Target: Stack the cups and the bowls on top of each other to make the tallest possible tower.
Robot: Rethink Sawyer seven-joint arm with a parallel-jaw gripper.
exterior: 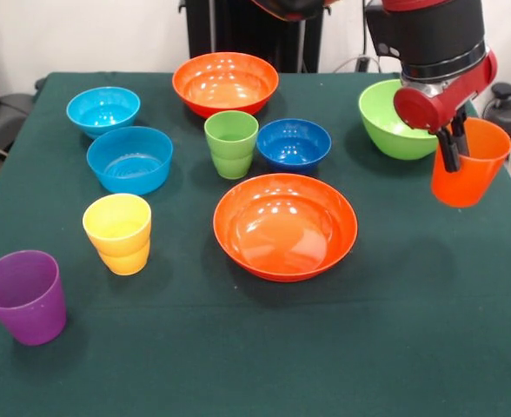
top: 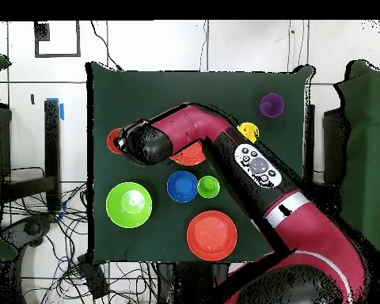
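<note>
My gripper (exterior: 451,148) is shut on the near rim of the orange cup (exterior: 469,165) and holds it tilted above the table at the right; in the overhead view the gripper (top: 123,143) and the orange cup (top: 112,141) are at the left. A large orange bowl (exterior: 285,225) lies mid-table, and another orange bowl (exterior: 225,82) is at the back. The lime green bowl (exterior: 390,122) stands behind the held cup. The dark blue bowl (exterior: 294,143) sits beside the green cup (exterior: 231,143). Two light blue bowls (exterior: 103,109) (exterior: 130,159), the yellow cup (exterior: 118,233) and the purple cup (exterior: 24,296) stand at the left.
The table (exterior: 412,347) has a dark green cloth. In the overhead view my arm (top: 225,146) covers the light blue bowls and part of one orange bowl (top: 190,157). Cables and black stands lie beyond the table's edges.
</note>
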